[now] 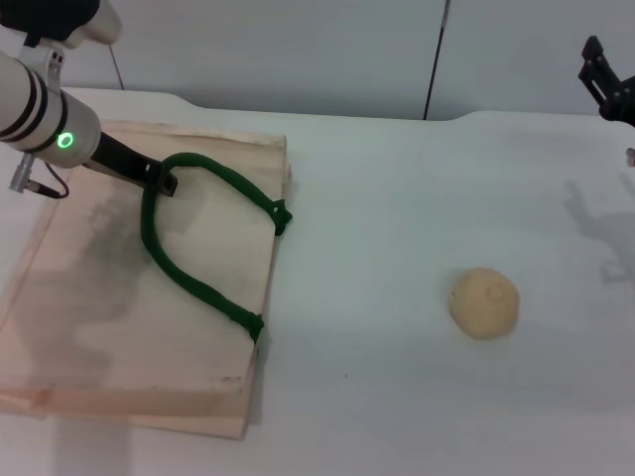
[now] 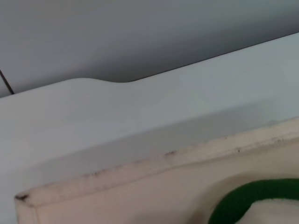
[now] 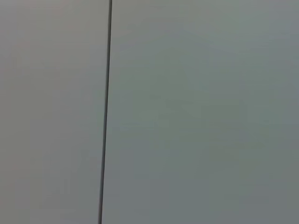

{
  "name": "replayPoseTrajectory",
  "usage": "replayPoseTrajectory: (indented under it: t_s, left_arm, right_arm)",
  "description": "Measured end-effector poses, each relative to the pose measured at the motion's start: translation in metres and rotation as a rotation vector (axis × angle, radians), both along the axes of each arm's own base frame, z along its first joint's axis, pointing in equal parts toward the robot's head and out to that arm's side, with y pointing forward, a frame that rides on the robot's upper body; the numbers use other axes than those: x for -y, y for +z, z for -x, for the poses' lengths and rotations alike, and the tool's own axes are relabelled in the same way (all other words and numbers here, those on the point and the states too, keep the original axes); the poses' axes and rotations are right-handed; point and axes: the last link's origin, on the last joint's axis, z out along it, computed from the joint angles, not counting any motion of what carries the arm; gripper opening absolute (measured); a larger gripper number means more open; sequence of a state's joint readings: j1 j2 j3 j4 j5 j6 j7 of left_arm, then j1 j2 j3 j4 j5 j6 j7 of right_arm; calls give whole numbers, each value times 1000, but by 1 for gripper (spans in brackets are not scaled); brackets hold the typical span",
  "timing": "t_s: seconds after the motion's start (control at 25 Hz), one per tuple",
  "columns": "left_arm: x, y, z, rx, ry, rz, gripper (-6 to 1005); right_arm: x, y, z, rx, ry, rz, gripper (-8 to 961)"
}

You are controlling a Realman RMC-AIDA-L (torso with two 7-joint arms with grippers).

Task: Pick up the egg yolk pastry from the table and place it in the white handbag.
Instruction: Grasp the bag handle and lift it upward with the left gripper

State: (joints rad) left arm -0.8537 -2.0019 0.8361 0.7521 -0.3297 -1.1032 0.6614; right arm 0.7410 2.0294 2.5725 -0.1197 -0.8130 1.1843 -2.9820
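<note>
The egg yolk pastry (image 1: pixel 484 302), a small round tan dough ball, sits alone on the white table right of centre. The white handbag (image 1: pixel 119 317) lies flat on the left, a cream tote with a dark green rope handle (image 1: pixel 189 278). My left gripper (image 1: pixel 159 181) is over the bag's upper part and part open around the top of that handle loop. The bag's edge (image 2: pixel 163 163) and a bit of the green handle (image 2: pixel 247 196) show in the left wrist view. My right gripper (image 1: pixel 607 84) hangs raised at the far right edge, well away from the pastry.
The white table (image 1: pixel 397 198) spreads between bag and pastry, its far edge meeting a grey wall. The right wrist view shows only that wall with a thin dark vertical line (image 3: pixel 105 112). The right arm's shadow (image 1: pixel 595 223) falls on the table.
</note>
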Motion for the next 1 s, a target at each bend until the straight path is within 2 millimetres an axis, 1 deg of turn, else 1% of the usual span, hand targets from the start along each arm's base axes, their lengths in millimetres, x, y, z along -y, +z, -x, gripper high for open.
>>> replayPoseTrajectory:
  t_s: [0.28, 0.48, 0.72, 0.84, 1.0]
  left_arm:
    - [0, 3, 4, -34, 1, -1, 299]
    - [-1, 4, 5, -40, -2, -11, 143]
    - [-2, 5, 4, -47, -19, -14, 136]
    - [-4, 7, 1, -50, -43, -16, 131]
    - [-5, 16, -8, -56, -83, -42, 125]
  right_arm:
    - [0, 0, 0, 0, -1, 0, 764]
    - [0, 0, 0, 0, 0, 0, 763]
    - [0, 0, -1, 1, -5, 2, 762]
    - [2, 0, -3, 1, -12, 3, 762]
    - [2, 0, -4, 1, -12, 3, 761]
